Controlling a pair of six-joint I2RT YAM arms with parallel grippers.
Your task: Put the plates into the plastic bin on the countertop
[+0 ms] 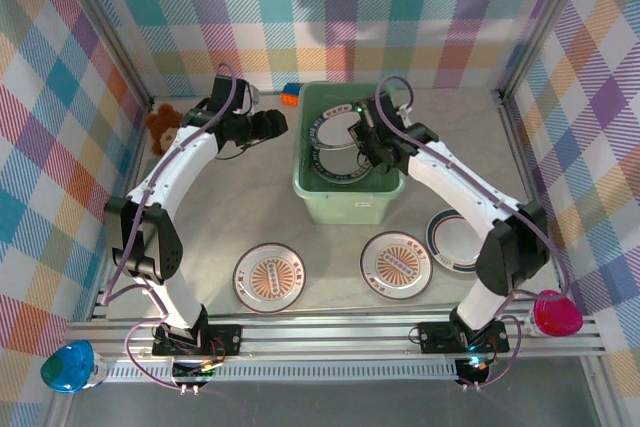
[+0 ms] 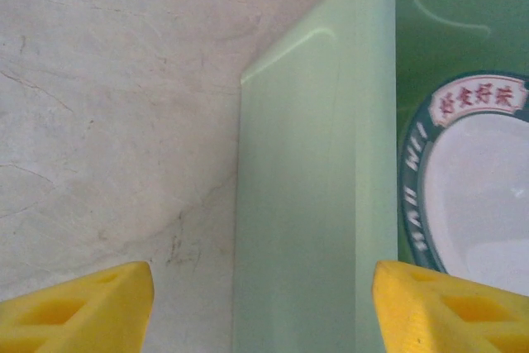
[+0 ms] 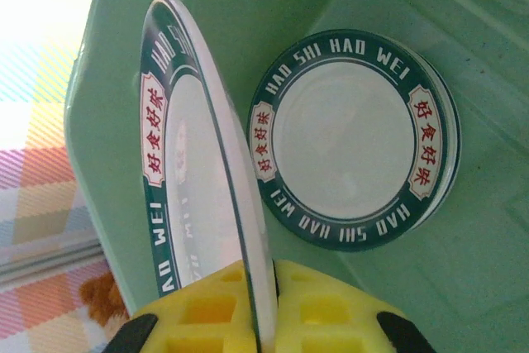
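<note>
Right wrist view: right gripper [image 3: 264, 307] clamped on the rim of a teal-rimmed plate [image 3: 186, 163], held on edge inside the plastic bin [image 3: 463, 287]; second plate [image 3: 351, 138] flat on the bin floor just beyond; left wrist view: left gripper [image 2: 264, 303] spread wide, bin wall seen ahead between its fingers.

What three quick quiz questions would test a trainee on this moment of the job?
1. True or false: the right tool grips a teal-rimmed plate on edge over the plastic bin.
2. How many orange-centred plates lie on the countertop? A one, B two, C four.
3. Fill in: the left tool is ____, its fingers standing to the left of the bin's wall.
Key: 1 true; 2 B; 3 open.
</note>
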